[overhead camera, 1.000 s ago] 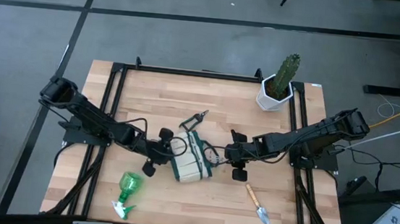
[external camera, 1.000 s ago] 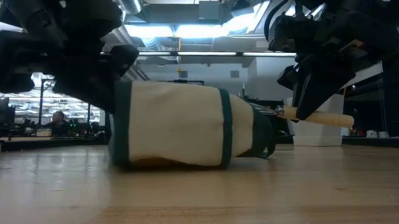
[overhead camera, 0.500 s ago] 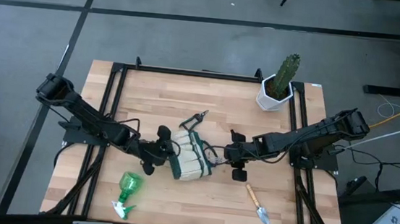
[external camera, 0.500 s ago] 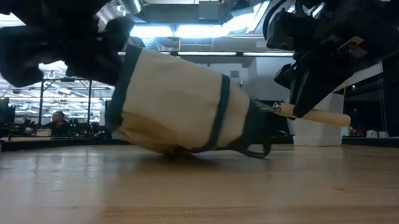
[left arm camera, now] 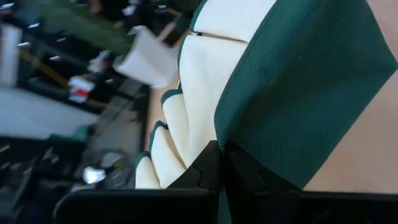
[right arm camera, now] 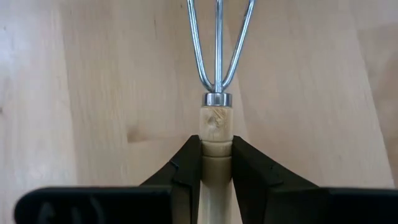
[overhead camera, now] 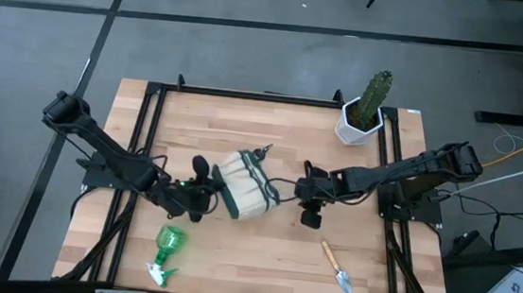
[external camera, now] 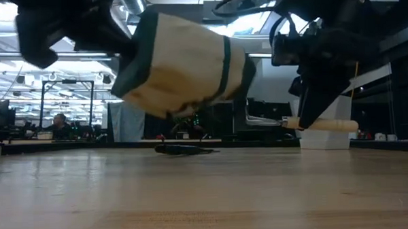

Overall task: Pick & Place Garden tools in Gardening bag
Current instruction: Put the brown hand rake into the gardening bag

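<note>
Gardening bag [overhead camera: 244, 185] lifted off table, left gripper [overhead camera: 208, 195] clamped, rake [right arm camera: 216, 118] outside

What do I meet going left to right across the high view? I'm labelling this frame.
Spray bottle → left gripper → bag → right gripper, holding the rake → trowel → cactus.

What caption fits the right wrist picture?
Right gripper clamps the rake by its wooden handle above the table.
</note>
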`<action>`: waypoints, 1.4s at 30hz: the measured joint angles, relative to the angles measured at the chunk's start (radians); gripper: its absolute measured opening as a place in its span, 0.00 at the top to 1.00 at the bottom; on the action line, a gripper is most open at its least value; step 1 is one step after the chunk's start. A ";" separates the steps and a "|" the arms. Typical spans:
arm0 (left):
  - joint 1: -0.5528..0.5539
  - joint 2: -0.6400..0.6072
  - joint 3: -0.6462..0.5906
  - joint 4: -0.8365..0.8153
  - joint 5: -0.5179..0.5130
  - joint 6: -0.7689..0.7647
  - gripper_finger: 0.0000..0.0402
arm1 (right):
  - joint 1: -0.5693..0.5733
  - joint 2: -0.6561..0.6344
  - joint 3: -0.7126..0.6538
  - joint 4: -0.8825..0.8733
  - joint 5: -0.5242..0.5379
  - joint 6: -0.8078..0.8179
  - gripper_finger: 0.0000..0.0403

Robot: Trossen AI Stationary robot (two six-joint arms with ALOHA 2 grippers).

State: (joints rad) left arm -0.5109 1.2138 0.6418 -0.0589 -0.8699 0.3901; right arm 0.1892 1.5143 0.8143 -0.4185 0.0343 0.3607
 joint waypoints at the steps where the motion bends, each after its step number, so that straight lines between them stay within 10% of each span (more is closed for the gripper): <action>1: 0.000 -0.011 0.000 0.001 -0.026 0.000 0.99 | -0.003 0.000 0.000 0.002 -0.013 0.000 0.82; 6: 0.003 -0.047 0.000 0.005 -0.107 0.000 0.99 | -0.006 0.000 0.000 0.009 -0.088 -0.002 0.82; 25: 0.024 0.002 0.000 0.062 0.129 -0.002 0.99 | -0.052 0.000 0.000 0.083 0.166 0.067 0.82; 42: 0.102 0.014 0.000 0.034 0.345 -0.208 0.84 | -0.056 0.000 0.000 0.196 0.175 0.078 0.82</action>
State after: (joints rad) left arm -0.4091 1.2278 0.6418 -0.0250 -0.5245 0.1824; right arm 0.1337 1.5143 0.8146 -0.2223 0.2096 0.4385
